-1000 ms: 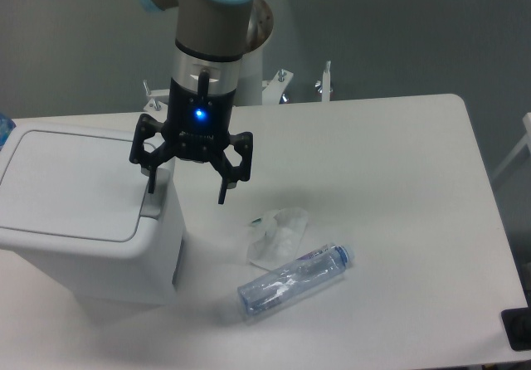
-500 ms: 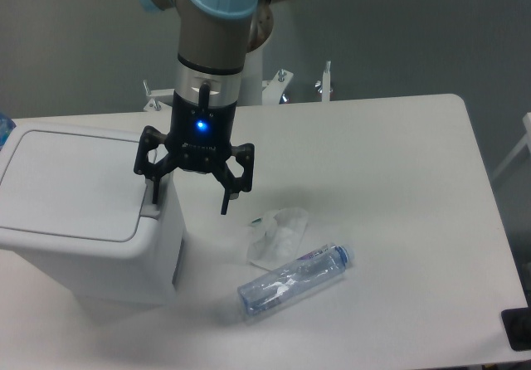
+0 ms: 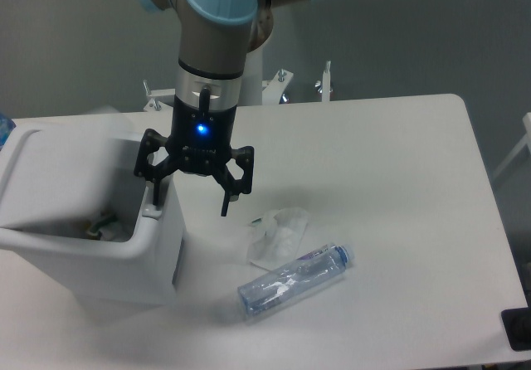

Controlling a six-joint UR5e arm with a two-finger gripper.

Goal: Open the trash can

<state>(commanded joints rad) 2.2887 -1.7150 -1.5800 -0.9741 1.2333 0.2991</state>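
The trash can (image 3: pixel 91 266) is a large white bin at the table's left front. Its lid (image 3: pixel 58 175) is tilted up toward the left, and the inside shows with some scraps (image 3: pixel 98 225) in it. My gripper (image 3: pixel 189 206) hangs open over the bin's right rim. The left fingertip (image 3: pixel 153 196) rests on the grey push tab (image 3: pixel 151 213). The right fingertip (image 3: pixel 224 208) hangs free over the table, and nothing is held between the two.
A clear plastic bottle (image 3: pixel 294 280) lies on its side right of the bin, with a crumpled clear wrapper (image 3: pixel 278 233) just behind it. A black object (image 3: pixel 518 328) sits at the table's front right corner. The robot's base (image 3: pixel 265 71) stands behind the table.
The lid, flat and shut in the earlier frames, has sprung up and the bin's inside now shows. The gripper came down slightly onto the tab and has since held still.
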